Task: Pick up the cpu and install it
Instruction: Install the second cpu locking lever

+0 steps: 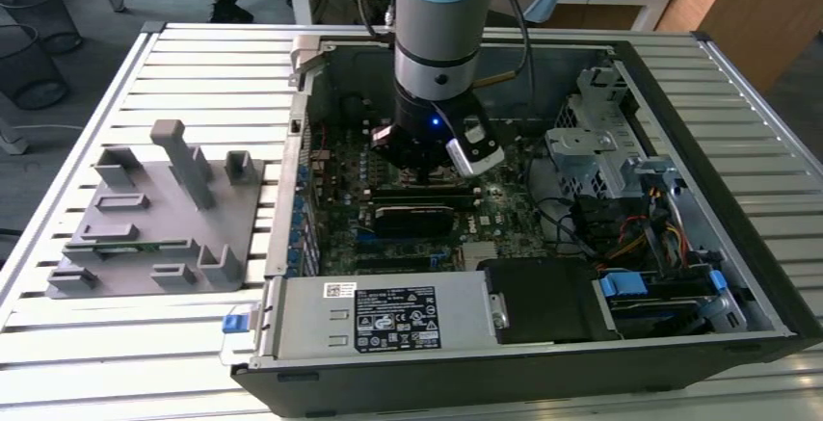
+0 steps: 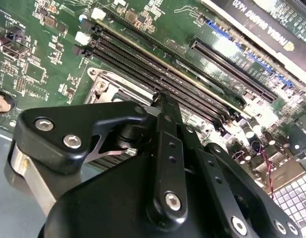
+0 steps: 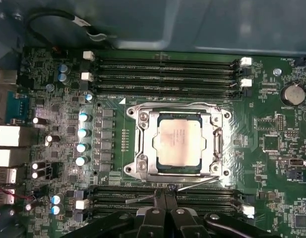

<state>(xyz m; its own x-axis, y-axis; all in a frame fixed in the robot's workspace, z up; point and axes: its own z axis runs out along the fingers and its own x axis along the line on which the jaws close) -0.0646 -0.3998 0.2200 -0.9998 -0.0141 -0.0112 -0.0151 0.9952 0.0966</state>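
A slatted metal table (image 1: 193,344) is supporting an open computer case (image 1: 720,248). Inside, the gripper (image 3: 165,191) is hovering with fingers closed together, gripping nothing. At its 12 o'clock, the cpu (image 3: 177,140) is sitting in the socket (image 3: 140,166).

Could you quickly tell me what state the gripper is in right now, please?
Gripper: shut, fingers together and holding nothing, above the motherboard beside the socket, where the cpu already sits.
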